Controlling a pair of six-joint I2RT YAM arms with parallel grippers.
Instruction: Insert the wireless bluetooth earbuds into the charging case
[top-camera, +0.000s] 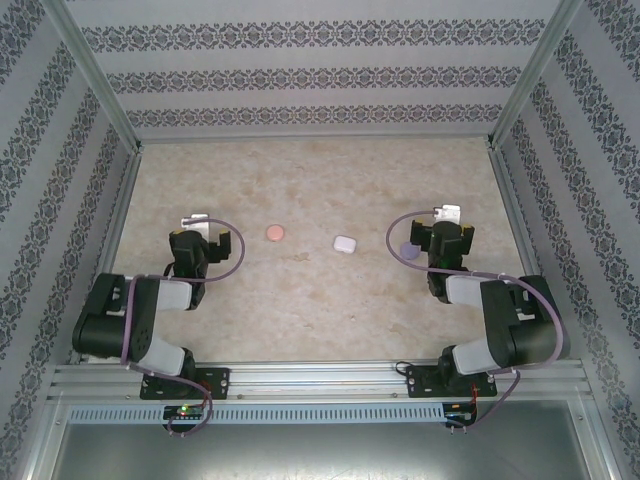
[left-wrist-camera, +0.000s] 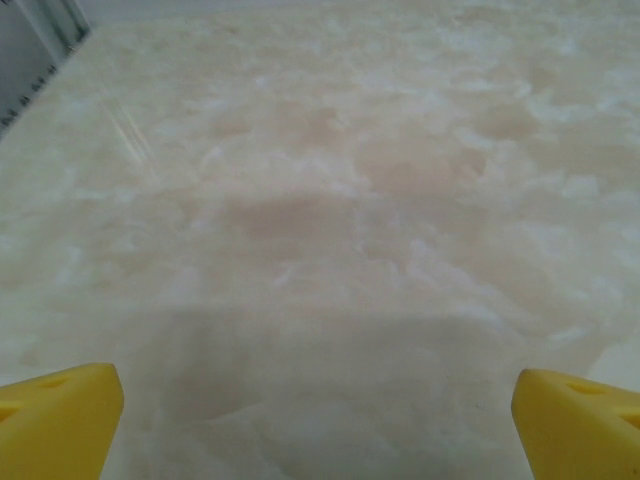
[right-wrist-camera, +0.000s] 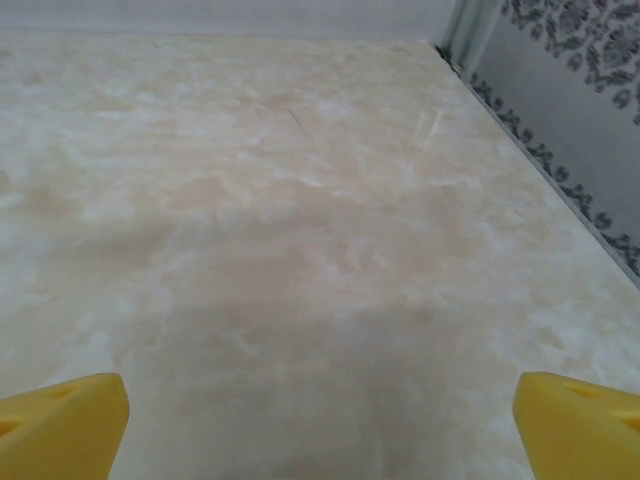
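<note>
Three small charging cases lie in a row mid-table: a pinkish round charging case (top-camera: 273, 232), a white one (top-camera: 345, 243) and a purple one (top-camera: 405, 251), which is partly covered by the right arm's cable. The wireless bluetooth earbuds are hidden. My left gripper (top-camera: 193, 221) hovers to the left of the pinkish case. It is open, its yellow fingertips (left-wrist-camera: 60, 415) wide apart over bare table (left-wrist-camera: 320, 420). My right gripper (top-camera: 448, 215) sits just right of the purple case. It too is open (right-wrist-camera: 320, 425), with nothing between its fingertips (right-wrist-camera: 575, 420).
The marble-look tabletop (top-camera: 320, 180) is fenced by patterned walls with metal posts on the left (top-camera: 95, 90), on the right (top-camera: 530, 80) and at the back. The right wall (right-wrist-camera: 560, 120) runs close beside the right gripper. The arm bases stand on the near rail (top-camera: 320, 380).
</note>
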